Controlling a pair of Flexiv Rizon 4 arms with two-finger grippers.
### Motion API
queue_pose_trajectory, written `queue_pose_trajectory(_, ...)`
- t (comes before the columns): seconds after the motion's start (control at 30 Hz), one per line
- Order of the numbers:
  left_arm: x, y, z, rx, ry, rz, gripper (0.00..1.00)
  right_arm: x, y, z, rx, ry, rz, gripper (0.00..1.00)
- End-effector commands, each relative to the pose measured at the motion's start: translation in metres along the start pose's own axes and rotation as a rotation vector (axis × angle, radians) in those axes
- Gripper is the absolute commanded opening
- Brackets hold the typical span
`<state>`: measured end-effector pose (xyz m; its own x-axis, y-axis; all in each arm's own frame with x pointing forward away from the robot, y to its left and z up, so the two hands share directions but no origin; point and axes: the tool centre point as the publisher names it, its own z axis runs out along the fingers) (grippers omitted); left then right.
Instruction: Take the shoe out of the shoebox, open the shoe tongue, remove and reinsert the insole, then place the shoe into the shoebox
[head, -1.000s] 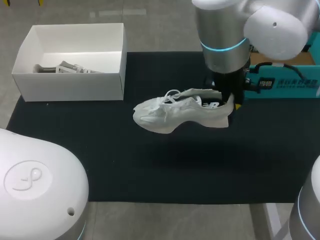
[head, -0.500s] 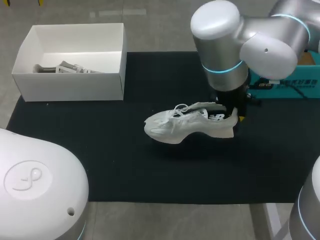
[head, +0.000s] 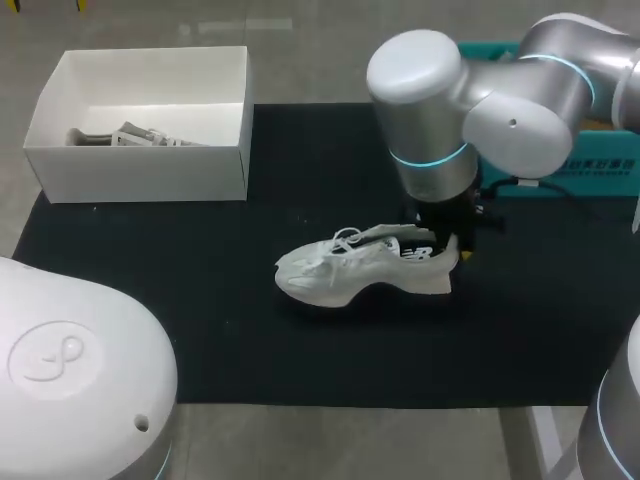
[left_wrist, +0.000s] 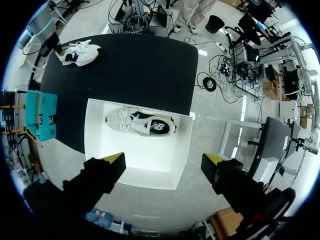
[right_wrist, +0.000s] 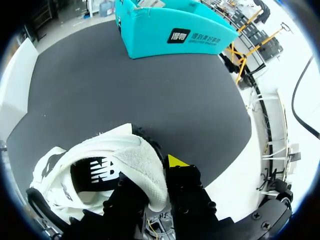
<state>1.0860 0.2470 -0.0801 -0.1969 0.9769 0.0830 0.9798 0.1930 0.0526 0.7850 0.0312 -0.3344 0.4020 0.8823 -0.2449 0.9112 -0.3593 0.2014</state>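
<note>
Bright, even overhead light noted. Soft shadow cast beneath shoe (head: 352, 275) on black surface (head: 200, 325). Sheen seen on right arm (head: 425, 110).

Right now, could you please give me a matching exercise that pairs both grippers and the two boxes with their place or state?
Column one:
1. right gripper
2. left gripper
3. shoebox
4. teal box

Column two:
A. at the black mat's far left, spare shoe inside
B. open, above the shoebox
C. at the mat's far right, behind the right arm
D. shut on the white shoe's heel

Pairs: 1-D, 2-B, 3-A, 4-C.
</note>
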Motion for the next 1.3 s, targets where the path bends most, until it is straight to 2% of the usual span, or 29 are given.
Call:
queue_pose_trajectory(0.03, 0.000, 0.000, 0.000, -0.001, 0.001, 0.001, 1.00, 0.010, -0.008, 0.007, -0.001, -0.011, 0.194, 0.00)
queue_pose_trajectory(0.53, 0.000, 0.000, 0.000, -0.001, 0.001, 0.001, 1.00, -0.001, -0.006, 0.024, 0.014, 0.011, 0.370, 0.00)
queue_pose_trajectory(1.3, 0.000, 0.000, 0.000, -0.001, 0.001, 0.001, 1.00, -0.006, -0.015, 0.056, 0.069, 0.038, 0.451, 0.00)
